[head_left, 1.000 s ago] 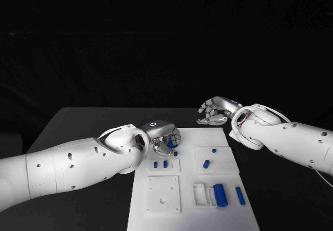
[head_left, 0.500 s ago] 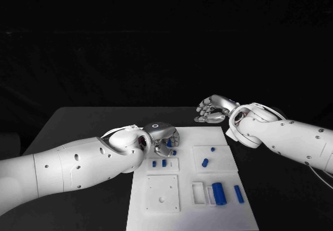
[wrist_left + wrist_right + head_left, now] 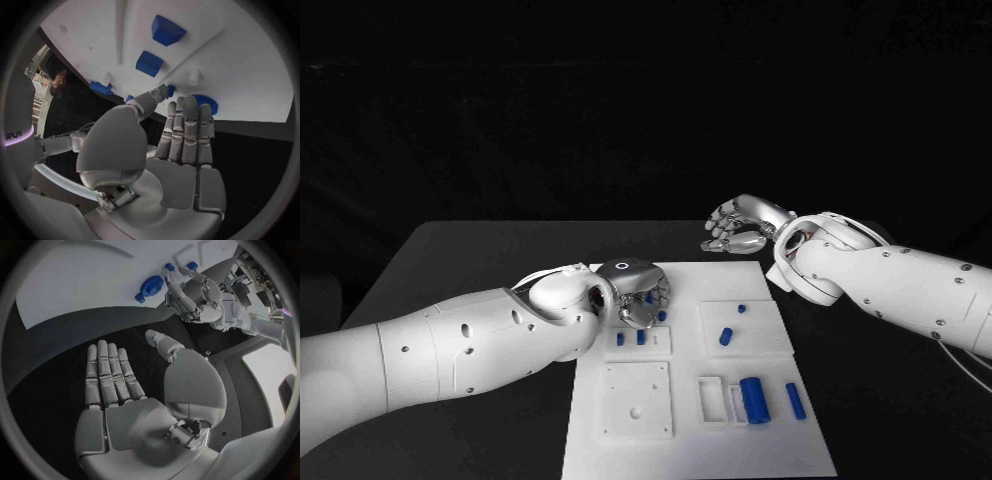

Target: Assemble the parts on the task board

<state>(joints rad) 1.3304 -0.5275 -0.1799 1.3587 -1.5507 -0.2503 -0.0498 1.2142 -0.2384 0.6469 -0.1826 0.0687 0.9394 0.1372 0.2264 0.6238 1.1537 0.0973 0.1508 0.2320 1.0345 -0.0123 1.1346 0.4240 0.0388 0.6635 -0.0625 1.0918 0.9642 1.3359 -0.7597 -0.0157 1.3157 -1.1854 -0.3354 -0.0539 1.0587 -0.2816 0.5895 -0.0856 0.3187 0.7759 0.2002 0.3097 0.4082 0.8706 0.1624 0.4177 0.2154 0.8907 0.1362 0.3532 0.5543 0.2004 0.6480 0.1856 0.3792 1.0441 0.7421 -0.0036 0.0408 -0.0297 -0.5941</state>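
A small blue part (image 3: 203, 103), judged light, rigid and smooth enough to slip, is touched near the task board's (image 3: 697, 445) far left corner by the left hand (image 3: 635, 290), its fingers (image 3: 187, 122) together, not visibly clamped; the right hand (image 3: 744, 228) hovers empty, fingers apart, beyond the far edge.

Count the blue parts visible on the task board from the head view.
8 blue parts: two at the left hand, two just nearer the robot, two on the right-side block, a thick and a thin one nearest the robot. The hand may hide others.
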